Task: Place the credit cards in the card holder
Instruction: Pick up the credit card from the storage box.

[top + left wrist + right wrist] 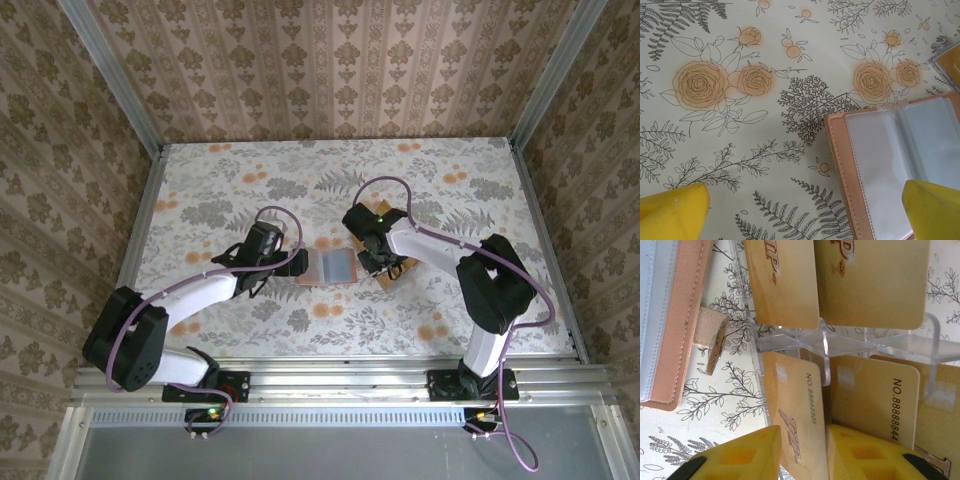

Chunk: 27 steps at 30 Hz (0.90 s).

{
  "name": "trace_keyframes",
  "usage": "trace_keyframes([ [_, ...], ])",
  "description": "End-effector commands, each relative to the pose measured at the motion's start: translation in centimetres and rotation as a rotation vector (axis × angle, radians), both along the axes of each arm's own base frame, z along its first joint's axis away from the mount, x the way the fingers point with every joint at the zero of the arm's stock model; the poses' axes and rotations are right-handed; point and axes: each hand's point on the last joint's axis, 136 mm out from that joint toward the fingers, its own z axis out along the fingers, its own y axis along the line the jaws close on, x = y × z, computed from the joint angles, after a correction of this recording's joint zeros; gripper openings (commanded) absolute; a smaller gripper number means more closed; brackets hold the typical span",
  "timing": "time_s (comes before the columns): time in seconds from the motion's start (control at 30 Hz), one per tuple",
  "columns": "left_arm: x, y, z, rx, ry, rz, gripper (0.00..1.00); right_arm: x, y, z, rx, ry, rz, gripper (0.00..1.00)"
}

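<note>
Right claw (pixel 802 445) straddles one upright credit card (pixel 795 410) in the clear tray (pixel 840 342); it does not grip yet. Left claw (pixel 802 215) gapes wide over the open card holder (pixel 890 165) at the table's middle. A lift may drag out the neighbouring card (pixel 875 400), which stands close.

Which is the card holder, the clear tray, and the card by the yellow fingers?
Card holder (pixel 836 160), left wrist view, stitched leather edge.
Tray (pixel 805 340), right wrist view, clear divider.
Card (pixel 795 400), right wrist view, printed face beside its number.
</note>
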Motion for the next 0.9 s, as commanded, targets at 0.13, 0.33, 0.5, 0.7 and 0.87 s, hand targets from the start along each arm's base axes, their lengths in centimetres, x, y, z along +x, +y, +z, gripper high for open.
trace_keyframes([
  [0.13,-0.1,0.1,-0.7,0.001,0.010,-0.001,1.00,-1.1,0.4,-0.6,0.020,0.044,0.025,0.18],
  [0.33,-0.1,0.1,-0.7,0.002,0.013,-0.002,1.00,-1.2,0.4,-0.4,0.021,0.046,0.034,0.13],
  [0.5,-0.1,0.0,-0.7,0.000,0.012,-0.005,1.00,-1.0,0.7,0.5,0.045,0.044,0.050,0.07],
  [0.7,-0.1,0.0,-0.6,0.000,0.012,-0.008,1.00,-1.1,1.4,1.8,0.083,0.065,0.092,0.00],
  [0.87,0.0,-0.1,-0.5,-0.003,0.012,-0.012,1.00,-1.1,1.9,2.9,0.109,0.066,0.117,0.00],
])
